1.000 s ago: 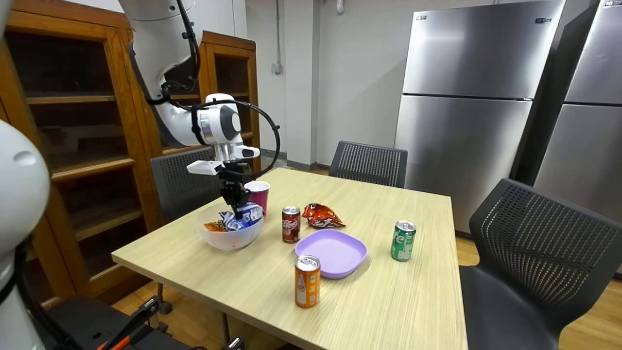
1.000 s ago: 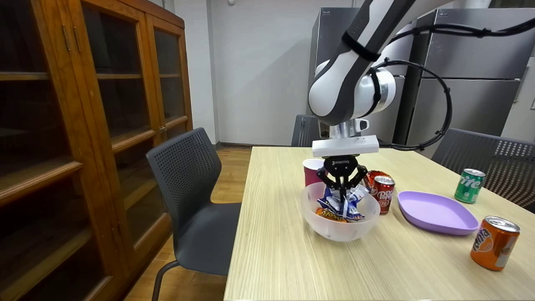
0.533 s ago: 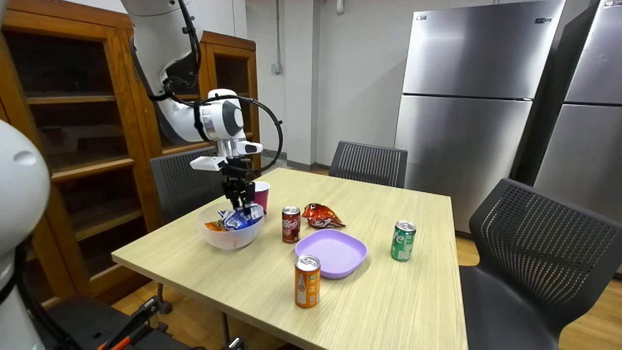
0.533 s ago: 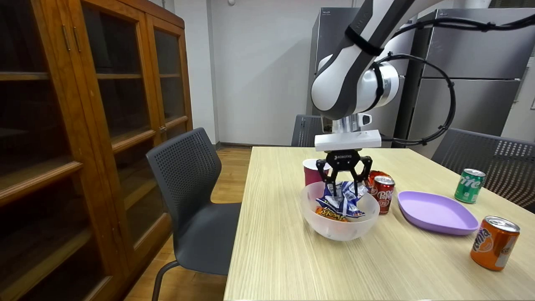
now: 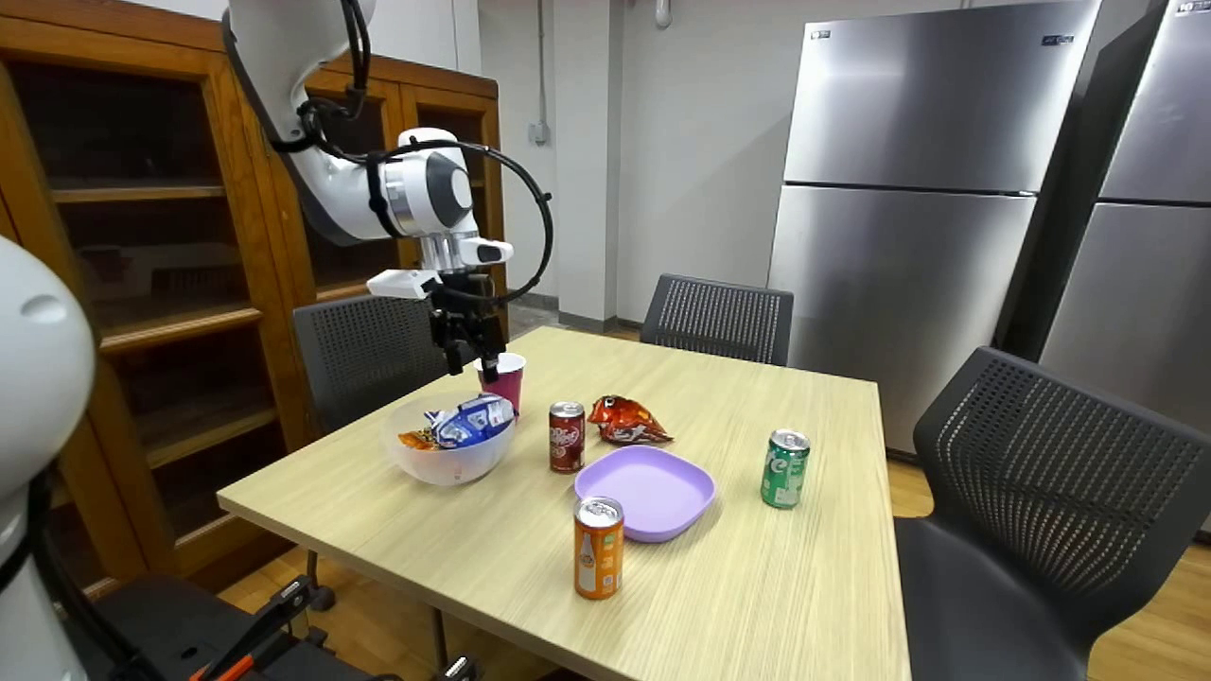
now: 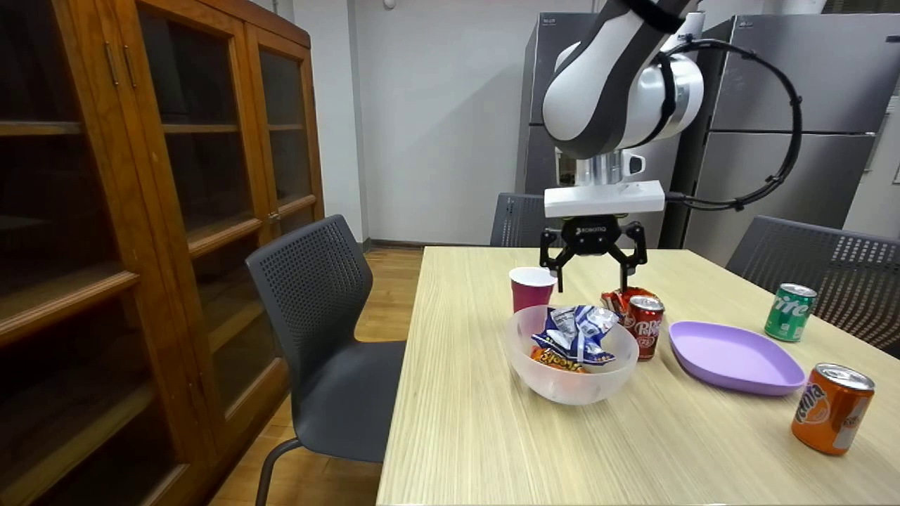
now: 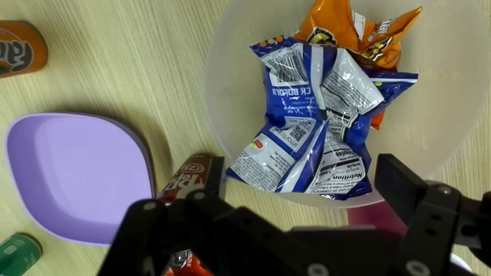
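Blue snack bag (image 7: 320,119), in translucent bowl (image 6: 573,390), below gripper (image 6: 592,287), jaws wide apart, holding nothing

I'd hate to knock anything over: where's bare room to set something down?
The wooden table is bare between the round translucent plastic bowl and orange metal can, and between the crinkled red snack bag and green metal can. It's crowded where the bowl, tapered magenta cup and maroon metal can cluster below the black gripper.

Orange can (image 5: 598,549) near purple plate (image 5: 653,487)
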Tool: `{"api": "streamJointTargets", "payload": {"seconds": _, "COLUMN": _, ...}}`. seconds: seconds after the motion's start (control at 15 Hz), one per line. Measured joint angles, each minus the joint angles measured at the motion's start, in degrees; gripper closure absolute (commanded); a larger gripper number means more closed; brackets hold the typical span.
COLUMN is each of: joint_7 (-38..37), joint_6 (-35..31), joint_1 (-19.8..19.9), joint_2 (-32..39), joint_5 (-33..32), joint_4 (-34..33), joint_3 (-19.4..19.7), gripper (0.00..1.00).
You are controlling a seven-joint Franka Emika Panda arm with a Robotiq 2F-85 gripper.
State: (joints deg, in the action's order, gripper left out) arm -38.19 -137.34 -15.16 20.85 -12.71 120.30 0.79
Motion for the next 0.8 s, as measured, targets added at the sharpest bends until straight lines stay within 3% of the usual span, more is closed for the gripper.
{"api": "streamJointTargets", "payload": {"seconds": 0.8, "joint_7": 15.8, "joint_6": -2.5, "joint_1": 9.3, "joint_2": -12.5, "joint_5": 3.0, "joint_4": 12.4, "joint_3": 0.8, "gripper": 0.0}}
